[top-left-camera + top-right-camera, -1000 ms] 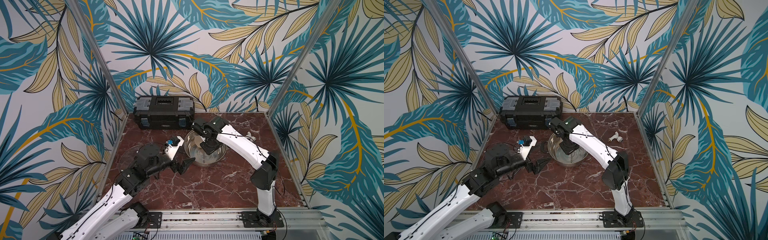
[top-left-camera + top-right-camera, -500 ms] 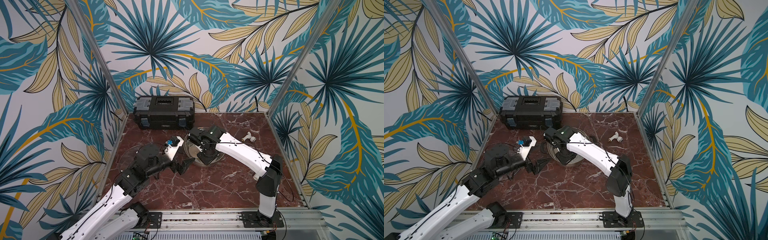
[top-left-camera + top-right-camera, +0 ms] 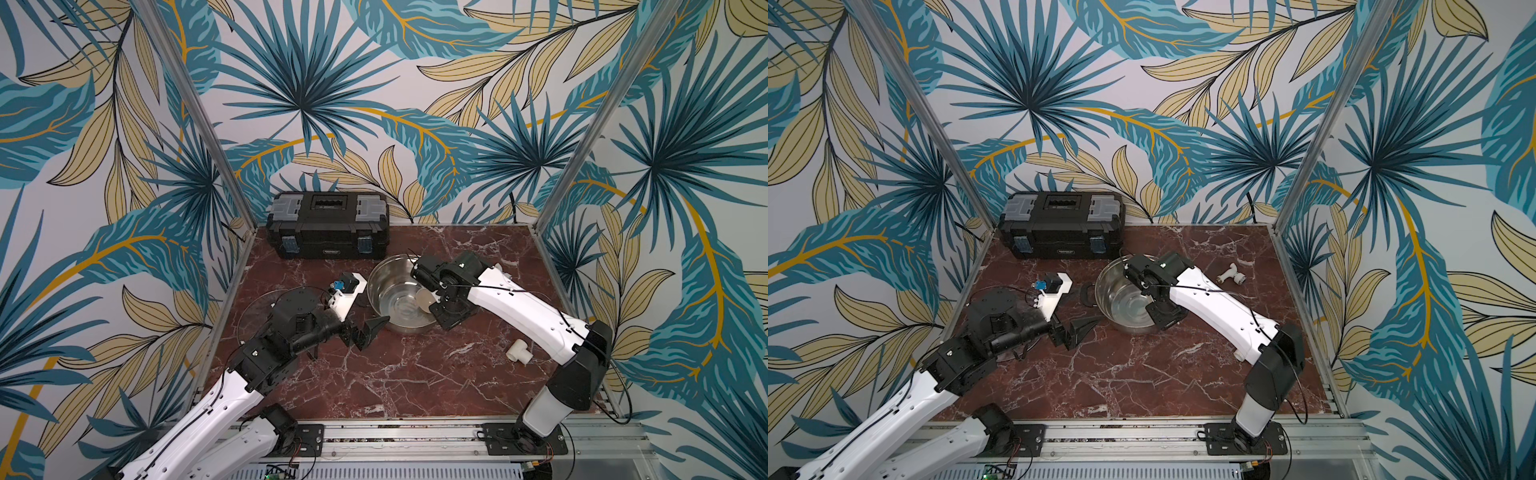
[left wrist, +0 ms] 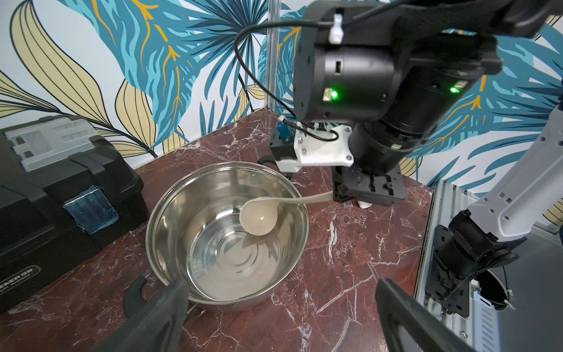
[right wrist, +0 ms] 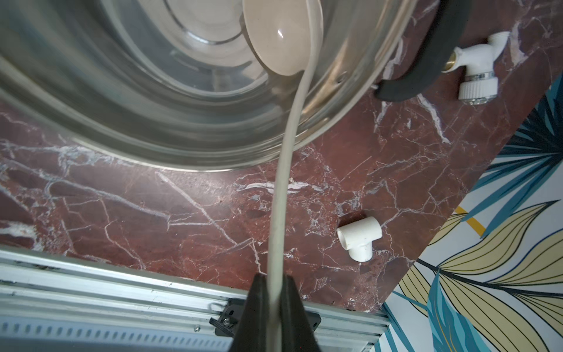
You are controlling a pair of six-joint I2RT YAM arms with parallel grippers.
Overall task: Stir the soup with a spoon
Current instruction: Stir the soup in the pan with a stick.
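Note:
The round steel pot (image 3: 395,299) stands mid-table, also visible in the other top view (image 3: 1121,299). No liquid shows: the soup is only the pot's bare shiny inside (image 4: 231,253). My right gripper (image 5: 274,279) is shut on the slim handle of the cream spoon (image 5: 283,36). It hangs just outside the pot's right rim, as a top view shows the right gripper (image 3: 446,311). The spoon's bowl (image 4: 259,218) sits low inside the pot near its right wall (image 3: 424,300). My left gripper (image 4: 281,283) is open at the pot's front-left, its fingers apart and holding nothing (image 3: 368,332).
A black toolbox (image 3: 328,228) sits against the back wall. The glass lid (image 3: 257,307) lies flat under my left arm. A white pipe tee (image 5: 359,237) lies front-right of the pot and a white tap fitting (image 3: 1233,274) to its right. An aluminium rail (image 5: 122,274) borders the table's front.
My right arm has swung from over the pot's left and middle to its right side, carrying the spoon's bowl across the inside. The left arm has stayed still.

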